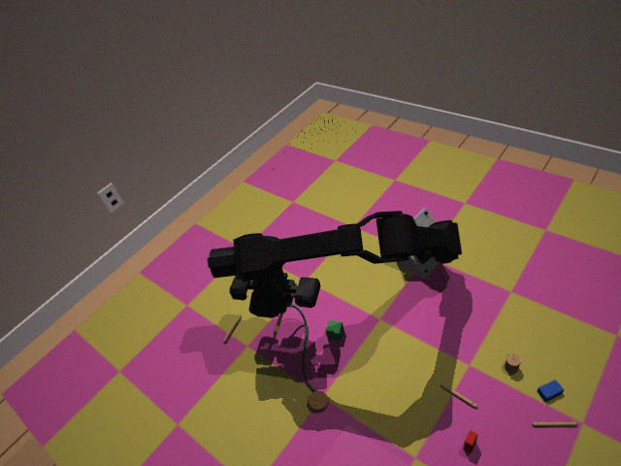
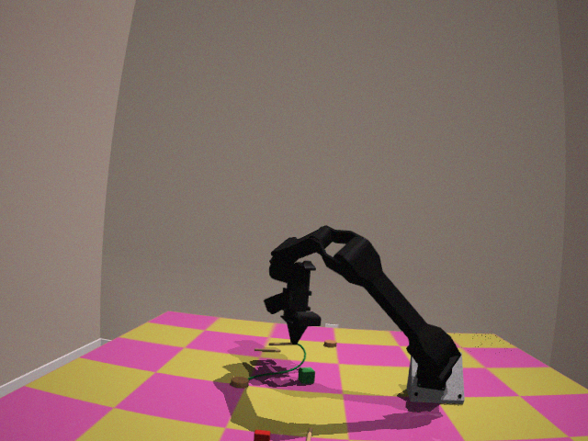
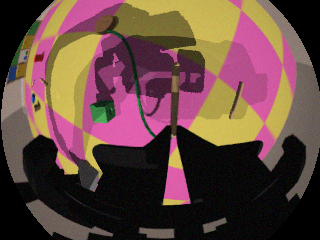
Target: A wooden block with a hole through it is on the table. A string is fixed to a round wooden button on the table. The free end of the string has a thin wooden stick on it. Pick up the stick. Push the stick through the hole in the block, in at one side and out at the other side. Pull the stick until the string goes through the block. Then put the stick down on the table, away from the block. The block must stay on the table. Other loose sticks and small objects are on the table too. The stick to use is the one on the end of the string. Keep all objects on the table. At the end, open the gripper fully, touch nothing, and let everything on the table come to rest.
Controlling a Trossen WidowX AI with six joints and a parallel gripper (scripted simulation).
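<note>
Plain grey-brown walls rise behind the pink-and-yellow checked surface (image 1: 350, 185) (image 2: 370, 356) (image 3: 250, 60), with an outlet (image 1: 111, 197) on one of them in my top view. I have the jaws (image 1: 282, 308) (image 2: 295, 342) pointing down above the surface, pinching the thin wooden stick (image 1: 277, 324) (image 2: 281, 344) (image 3: 175, 97) near one end. The rest of it sticks out sideways from the fingertips, roughly level in my exterior view.

From the gripped end, the green string (image 1: 305, 346) (image 2: 304, 356) (image 3: 135, 70) curves down to the round wooden button (image 1: 318, 401) (image 2: 239, 381) (image 3: 106, 23). The green block (image 1: 334, 329) (image 2: 306, 376) (image 3: 102, 111) sits on the surface beside the string's curve, apart from the held stick; nothing is threaded through it. I can't make out its hole clearly from here.

On the other side of the held stick from the block I see a loose stick (image 1: 232, 329) (image 2: 267, 350) (image 3: 236, 100). Well apart from the jaws are a second loose stick (image 1: 459, 396) (image 2: 309, 434), a third loose stick (image 1: 554, 424), a red block (image 1: 470, 440) (image 2: 261, 435) (image 3: 39, 57), a blue block (image 1: 550, 388) (image 3: 33, 97) and a short wooden cylinder (image 1: 512, 362).
</note>
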